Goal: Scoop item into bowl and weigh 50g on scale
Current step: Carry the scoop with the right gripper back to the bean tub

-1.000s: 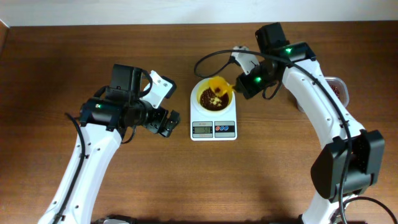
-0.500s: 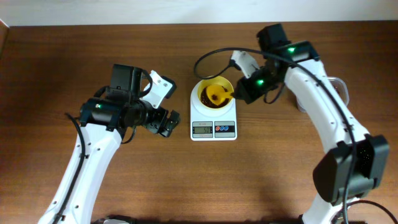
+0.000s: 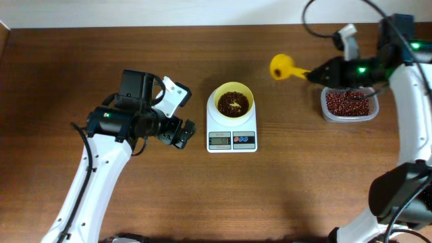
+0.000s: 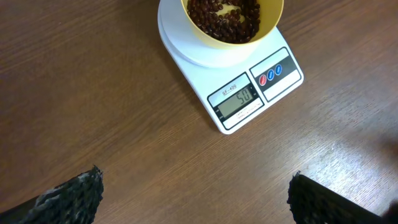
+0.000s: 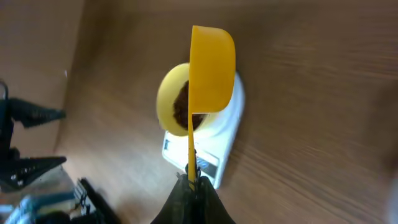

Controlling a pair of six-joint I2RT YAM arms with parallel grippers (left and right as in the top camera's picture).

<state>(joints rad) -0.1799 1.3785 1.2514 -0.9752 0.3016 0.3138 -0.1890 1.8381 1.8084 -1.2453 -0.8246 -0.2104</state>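
Scoop (image 3: pixel 281 67) has left the bowl (image 3: pixel 216 102). A second ago it was tipped over it; now it's up and right of the scale (image 3: pixel 232 140), short of the container (image 3: pixel 347 119), and looks empty. Right pincer (image 3: pixel 314 74) is clamped tight on the scoop handle. Beans (image 3: pixel 233 104) sit in the bowl, which is centred on the scale. Left pincer (image 3: pixel 181 133) gapes wide and holds nothing, just left of the scale, unmoved.

Only the left wrist view resolves the display: it reads 50. My read is target met, only parking the scoop left. Only overhead shows the container, right of the scale, beans inside. Right wrist just shows the scoop edge-on against bowl and scale.
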